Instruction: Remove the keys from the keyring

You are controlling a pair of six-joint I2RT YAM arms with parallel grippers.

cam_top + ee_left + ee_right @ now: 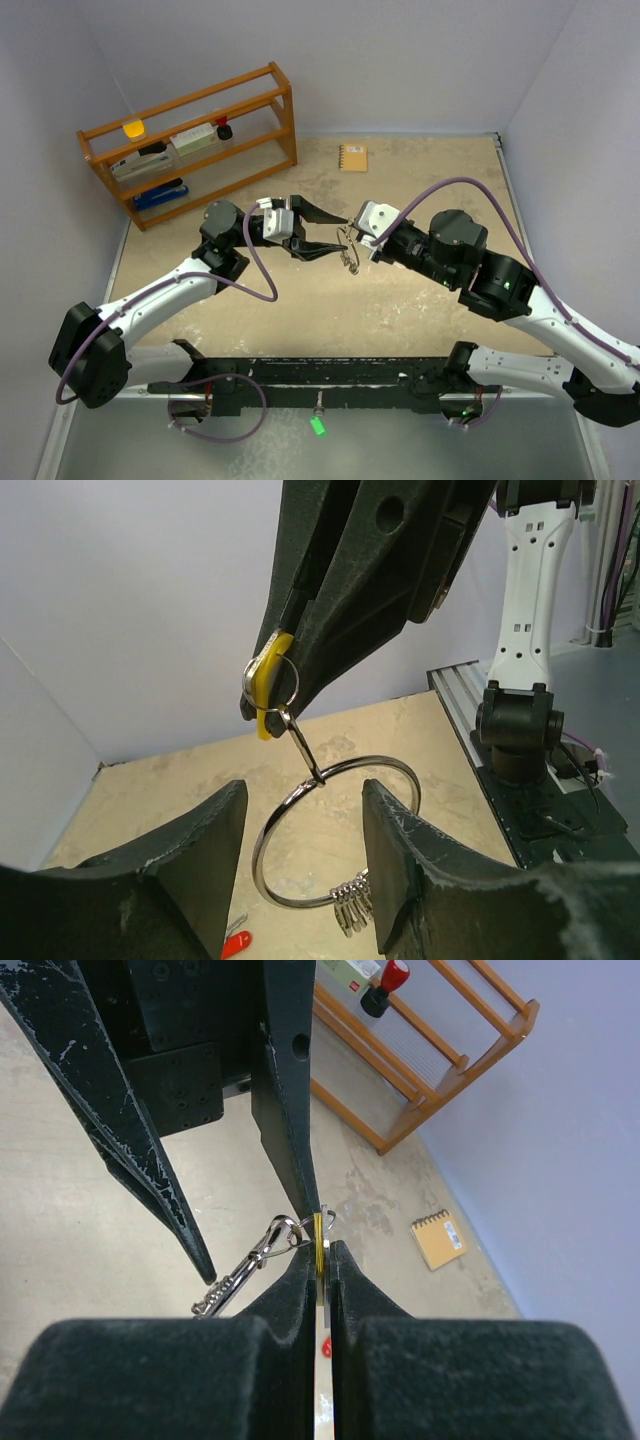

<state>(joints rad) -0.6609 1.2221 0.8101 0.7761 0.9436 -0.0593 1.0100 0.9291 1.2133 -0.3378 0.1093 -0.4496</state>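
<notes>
Pale lavender walls close in a sandy, mottled table [330,320]. In the top view, a wooden rack [190,140] stands at upper left and a small orange notebook [352,157] lies above centre. The two arms meet mid-frame. The left gripper [335,236] has its fingers spread, and the right gripper [356,236] points into that gap. A bunch of silver clips [350,260] dangles just below them, off the table.

In the left wrist view, the left fingers [200,860] rise from the bottom edge, wide apart. The right gripper comes down from the top, pinched on a yellow-headed key [265,695]. Below that key hang a small ring and a thin link, and from the link hangs the keyring [400,780], in the air between the spread fingers. The silver clips are bunched at its lowest point. A red-headed key [237,944] lies on the table at lower left, off the ring.

In the right wrist view, the right fingers fill the bottom, pressed together on the yellow-headed key, which shows edge-on. The keyring trails to the lower left of it, edge-on too. The left fingers stand apart above.
</notes>
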